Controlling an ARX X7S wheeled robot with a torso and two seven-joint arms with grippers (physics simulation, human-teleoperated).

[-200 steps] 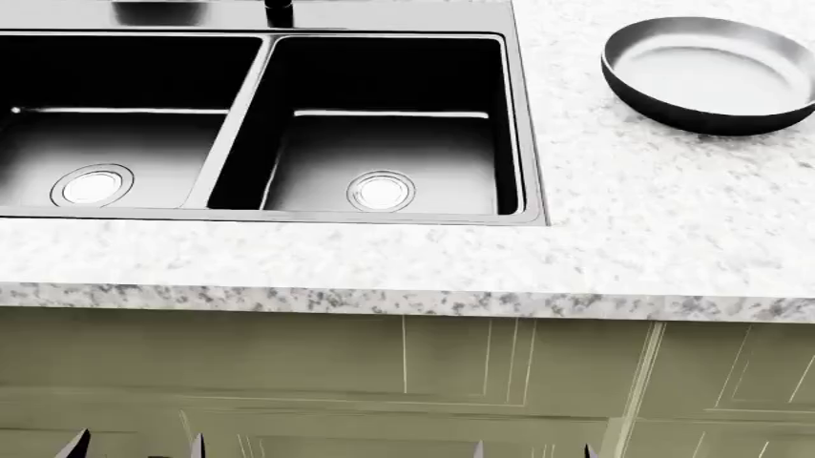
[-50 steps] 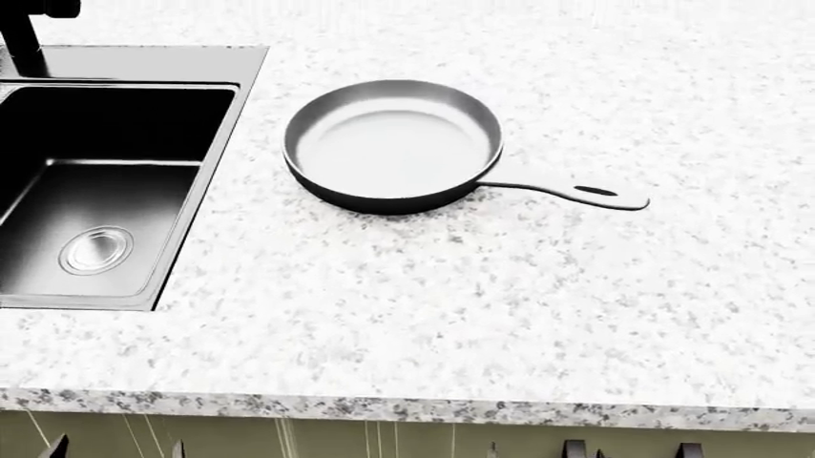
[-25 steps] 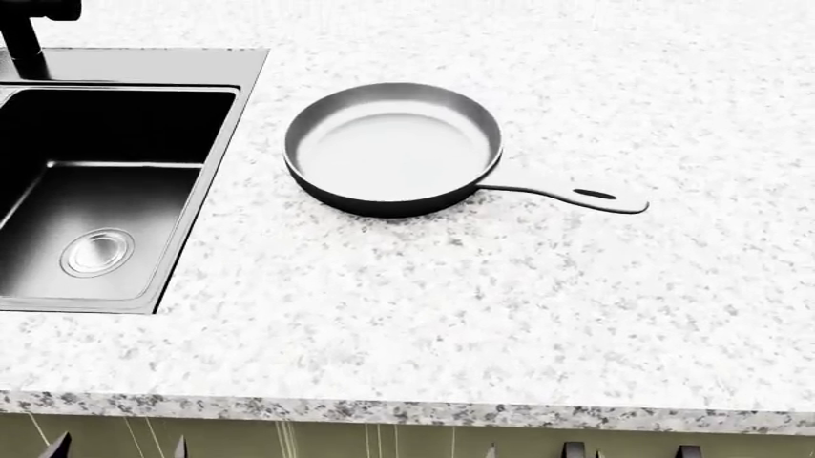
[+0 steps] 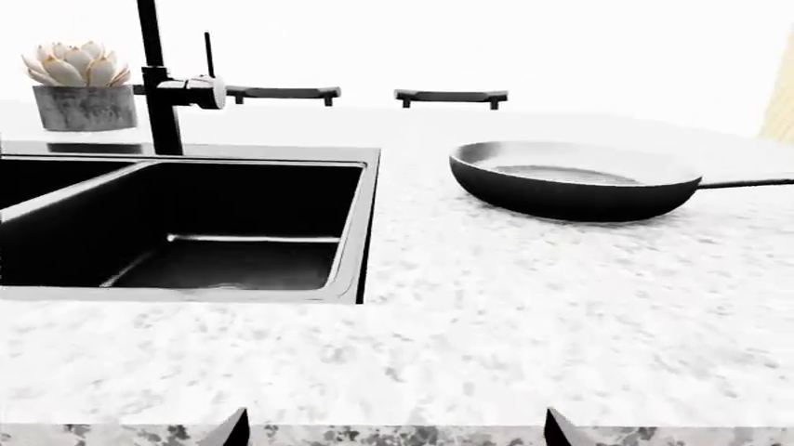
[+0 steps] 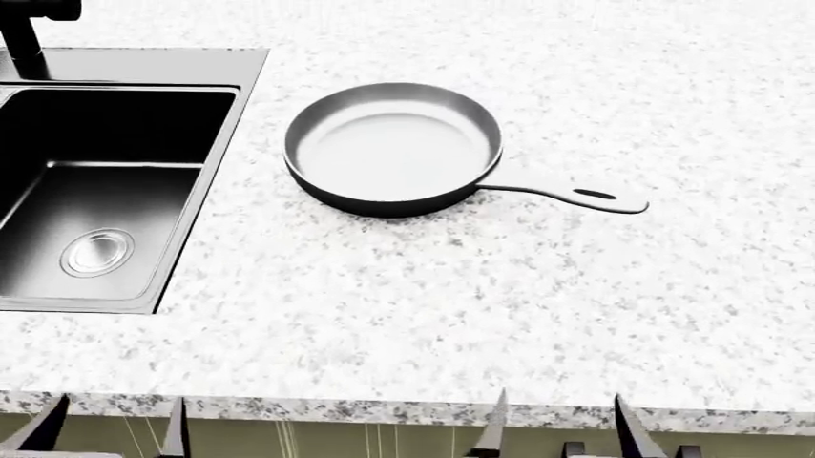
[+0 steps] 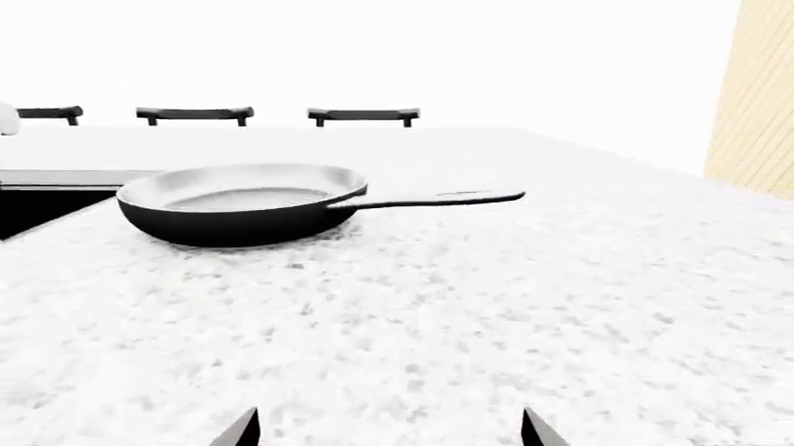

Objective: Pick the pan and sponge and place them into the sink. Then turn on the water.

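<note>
The pan [image 5: 392, 143] sits upright on the speckled white counter, right of the sink [image 5: 210, 181], its handle [image 5: 574, 197] pointing right. It also shows in the left wrist view [image 4: 574, 179] and the right wrist view [image 6: 242, 203]. The sink's right basin has a steel drain [image 5: 97, 252]; the black faucet [image 5: 23, 36] stands at its back. My left gripper [image 5: 113, 427] and right gripper [image 5: 560, 425] are both open and empty at the counter's front edge, well short of the pan. No sponge and no water stream are in view.
A potted succulent [image 4: 82, 85] stands behind the sink by the faucet [image 4: 159, 82]. Dark chair backs [image 6: 195, 114] line the counter's far side. A yellow wall panel [image 6: 754, 93] rises at the right. Cabinet fronts run under the counter edge [image 5: 382, 412].
Both grippers have risen into the bottom of the head view, their fingertips now showing above the counter's front edge. The pan and sink have not moved.
</note>
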